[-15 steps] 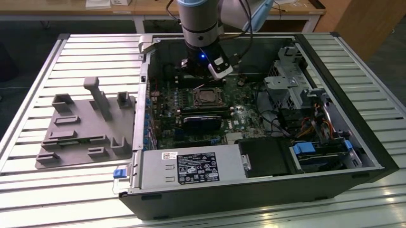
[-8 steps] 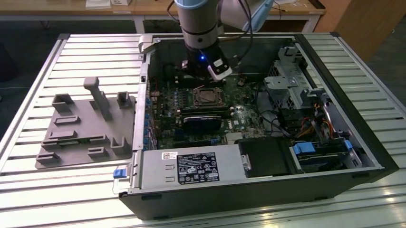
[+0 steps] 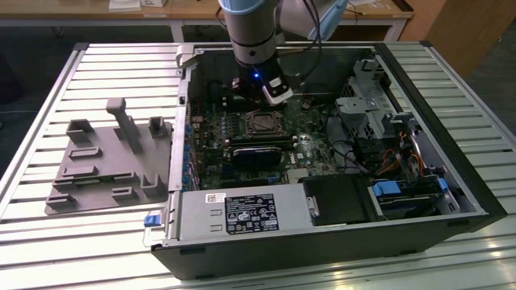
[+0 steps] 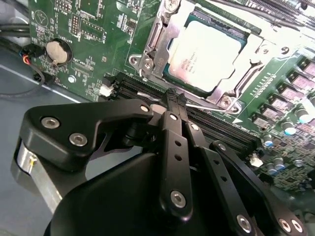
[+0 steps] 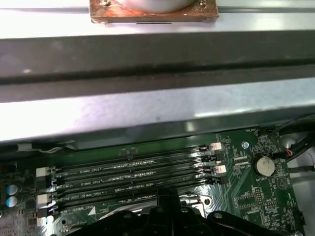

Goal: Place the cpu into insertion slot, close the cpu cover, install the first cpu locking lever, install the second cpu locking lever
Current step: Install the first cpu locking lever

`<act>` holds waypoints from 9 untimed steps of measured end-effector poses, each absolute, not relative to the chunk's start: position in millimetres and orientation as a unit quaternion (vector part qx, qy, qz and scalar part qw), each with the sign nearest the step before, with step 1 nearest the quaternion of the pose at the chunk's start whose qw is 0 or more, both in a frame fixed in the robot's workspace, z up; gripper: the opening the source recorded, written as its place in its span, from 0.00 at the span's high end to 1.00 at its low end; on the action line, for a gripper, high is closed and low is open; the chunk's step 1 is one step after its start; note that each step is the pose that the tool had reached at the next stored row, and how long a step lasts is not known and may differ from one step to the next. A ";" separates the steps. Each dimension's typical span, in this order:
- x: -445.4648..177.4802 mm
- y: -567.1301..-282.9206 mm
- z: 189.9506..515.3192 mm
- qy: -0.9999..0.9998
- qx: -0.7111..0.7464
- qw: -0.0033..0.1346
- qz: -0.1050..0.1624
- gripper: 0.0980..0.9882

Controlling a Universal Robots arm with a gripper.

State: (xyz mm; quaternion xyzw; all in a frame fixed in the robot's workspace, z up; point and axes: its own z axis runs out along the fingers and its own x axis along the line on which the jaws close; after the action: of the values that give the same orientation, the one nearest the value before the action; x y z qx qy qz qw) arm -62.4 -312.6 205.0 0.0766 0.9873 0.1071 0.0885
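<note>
The cpu (image 4: pixel 206 51) lies pale and flat in the insertion slot (image 4: pixel 147 61), with the silvery cpu cover (image 4: pixel 258 44) down around its edges. A thin wire locking lever (image 4: pixel 209 106) runs along the socket's side nearest my fingers. My gripper (image 4: pixel 174 98) is shut with nothing between its fingers, and its black tips sit at that lever, just off the socket's edge over the memory slots. In the exterior view the gripper (image 3: pixel 277 98) hangs just behind the socket (image 3: pixel 262 124) inside the open case. In the first wrist view the gripper (image 5: pixel 170 199) stands over the memory slots.
Long black memory slots (image 5: pixel 133 172) lie right under the fingers, with a coin battery (image 5: pixel 265 165) beside them. The case wall (image 5: pixel 157 98) rises close behind. A blue card (image 3: pixel 256 158), drive cages (image 3: pixel 371 103) and cables crowd the case. A grey parts fixture (image 3: pixel 105 163) sits outside.
</note>
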 end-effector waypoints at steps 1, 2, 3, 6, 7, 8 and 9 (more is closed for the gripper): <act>-62.4 -312.1 204.6 0.987 0.080 0.089 0.107 0.99; -62.4 -311.7 204.2 0.987 0.084 0.089 0.106 0.99; -62.4 -311.3 203.9 0.986 0.087 0.090 0.106 0.99; -62.4 -310.0 203.1 0.986 0.097 0.091 0.104 0.99; -62.4 -309.4 202.8 0.985 0.100 0.091 0.103 0.99; -62.4 -308.8 202.6 0.985 0.102 0.092 0.102 0.99; -62.4 -307.8 202.4 0.985 0.104 0.092 0.102 0.99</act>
State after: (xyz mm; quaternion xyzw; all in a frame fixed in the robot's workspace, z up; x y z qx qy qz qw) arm -62.4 -307.8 202.4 0.1039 0.9851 0.1015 0.0918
